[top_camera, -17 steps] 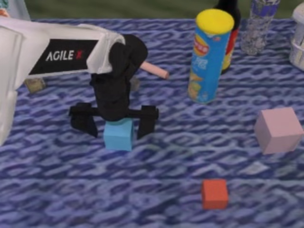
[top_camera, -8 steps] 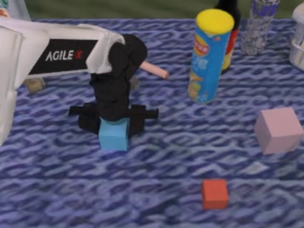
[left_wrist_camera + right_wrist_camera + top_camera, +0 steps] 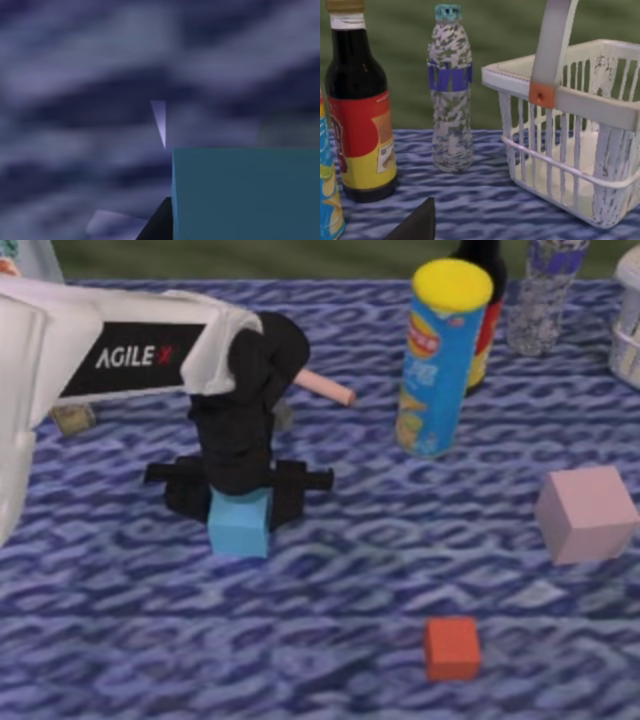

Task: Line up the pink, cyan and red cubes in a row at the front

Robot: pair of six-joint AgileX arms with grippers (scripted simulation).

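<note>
- My left fingers (image 3: 240,502) are clamped on the cyan cube (image 3: 240,525), one on each of its opposite side faces, at the left-middle of the tabletop (image 3: 330,580); a second ago they stood spread wide of it, and half a second ago they had already closed in.
- The cube has shifted a touch toward the left since that earlier spread-finger moment, and it sits the same as half a second ago.
- In the left wrist view the cyan cube (image 3: 245,195) fills the near corner, its flat face and sharp edge right against the camera.
- I judge this cube stiff and light, with matte flat faces that should not slip; the hold belongs on two parallel sides, near the middle of their height, so it does not twist on lifting.
- The pink cube (image 3: 586,513) rests well apart at the right side, and the red cube (image 3: 452,648) lies nearer the front, right of centre; neither has moved.
- My right arm is out of the top view; its wrist camera faces a soy sauce bottle (image 3: 360,120), a water bottle (image 3: 451,95) and a white basket (image 3: 575,130), and whether its fingers are open I cannot tell.
- A chips can (image 3: 440,360) and a thin pink rod (image 3: 330,388) are to the right of my left arm.
</note>
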